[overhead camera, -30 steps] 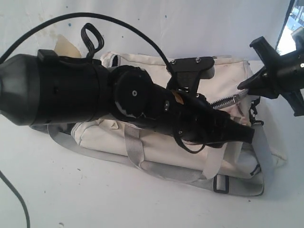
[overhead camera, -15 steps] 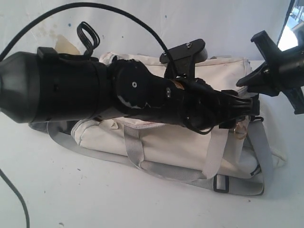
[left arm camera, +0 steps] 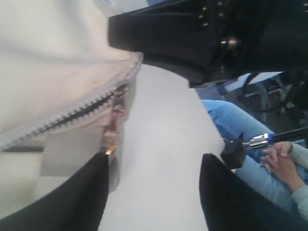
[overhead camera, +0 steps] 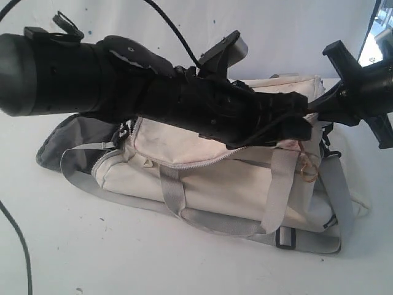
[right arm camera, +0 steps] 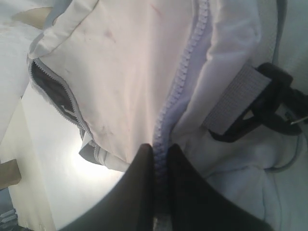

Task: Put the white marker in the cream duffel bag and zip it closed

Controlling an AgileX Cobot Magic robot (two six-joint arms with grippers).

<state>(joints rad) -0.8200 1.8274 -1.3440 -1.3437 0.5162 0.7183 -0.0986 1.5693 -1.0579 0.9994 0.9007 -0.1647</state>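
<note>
Jaws left: left gripper (left arm camera: pixel 154 192) spread open, empty; zipper pull (left arm camera: pixel 114 126) just beside one finger.
Jaws right: right gripper (right arm camera: pixel 159 151) pinched on the zipper tape of the cream duffel bag (overhead camera: pixel 227 190).
Bag: lying on white table (overhead camera: pixel 123 258), zip gaping at one end.
White marker: hidden, cannot tell where.

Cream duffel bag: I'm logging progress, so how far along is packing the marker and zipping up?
Not fully done: the white marker shows in no view, so is likely inside, and the zipper is closed up to its slider. In hand: the right gripper pinches the cream duffel bag at the zipper; the left gripper stands open beside the pull. To do: a gap showing dark lining at the far end.
</note>
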